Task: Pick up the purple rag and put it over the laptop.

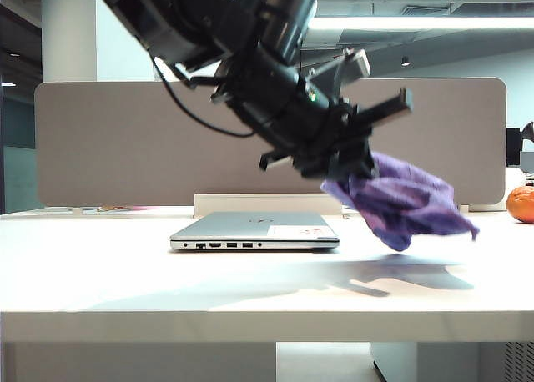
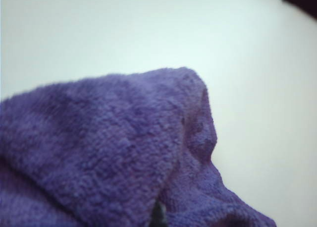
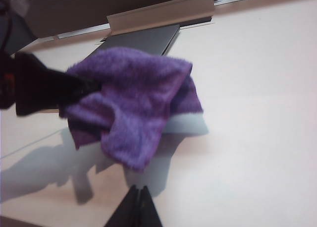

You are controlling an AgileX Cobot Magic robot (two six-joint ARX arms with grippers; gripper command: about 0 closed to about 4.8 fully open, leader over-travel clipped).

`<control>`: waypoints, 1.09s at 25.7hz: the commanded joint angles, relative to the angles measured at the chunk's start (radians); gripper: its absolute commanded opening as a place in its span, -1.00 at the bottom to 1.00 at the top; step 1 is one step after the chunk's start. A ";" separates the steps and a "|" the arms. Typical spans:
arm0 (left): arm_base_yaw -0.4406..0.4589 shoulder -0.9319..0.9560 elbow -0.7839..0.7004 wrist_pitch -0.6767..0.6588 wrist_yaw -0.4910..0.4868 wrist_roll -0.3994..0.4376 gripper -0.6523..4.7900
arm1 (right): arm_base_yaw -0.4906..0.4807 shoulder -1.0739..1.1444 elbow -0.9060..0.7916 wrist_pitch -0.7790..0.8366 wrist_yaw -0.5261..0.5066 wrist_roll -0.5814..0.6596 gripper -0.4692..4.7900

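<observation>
Purple rag (image 1: 405,203) hangs in the air, bunched and drooping, clamped at its upper corner in the left tool (image 1: 355,175), which reaches down from the upper left of the exterior view on a black arm. From that pinch the cloth falls in loose folds to a lower lobe and a thin pointed tip on the side away from the laptop; it is clear of the white worktop (image 1: 100,273), where its shadow lies beneath it. Its colour is a deep violet, lighter and bluer where the light catches the folds, and the surface looks soft and fuzzy with a fine nubbly pile. The left wrist view is filled by that pile at close range (image 2: 104,152), rising to a rounded hump against the pale worktop. In the right wrist view the rag (image 3: 133,103) shows as a crumpled bundle with one thick flap folded down, the dark left tool (image 3: 74,85) closed on its edge. The laptop (image 1: 254,231) lies shut and flat on the worktop, silver-grey with ports along its near edge and a pale sticker on the lid; the rag hangs just beside its right end. The right tool (image 3: 138,207) shows at the frame edge of its own view with its dark fingertips pressed together, holding nothing.
</observation>
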 commanded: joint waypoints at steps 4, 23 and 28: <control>0.064 -0.008 0.109 -0.038 -0.027 0.084 -0.78 | 0.001 -0.001 -0.003 0.009 -0.028 0.000 -0.74; 0.377 0.139 0.150 0.175 -0.077 0.090 -0.78 | 0.001 -0.001 -0.003 0.010 -0.044 0.000 -0.74; 0.377 0.231 0.285 -0.038 -0.044 0.082 -0.78 | 0.001 -0.001 -0.003 0.010 -0.043 0.000 -0.74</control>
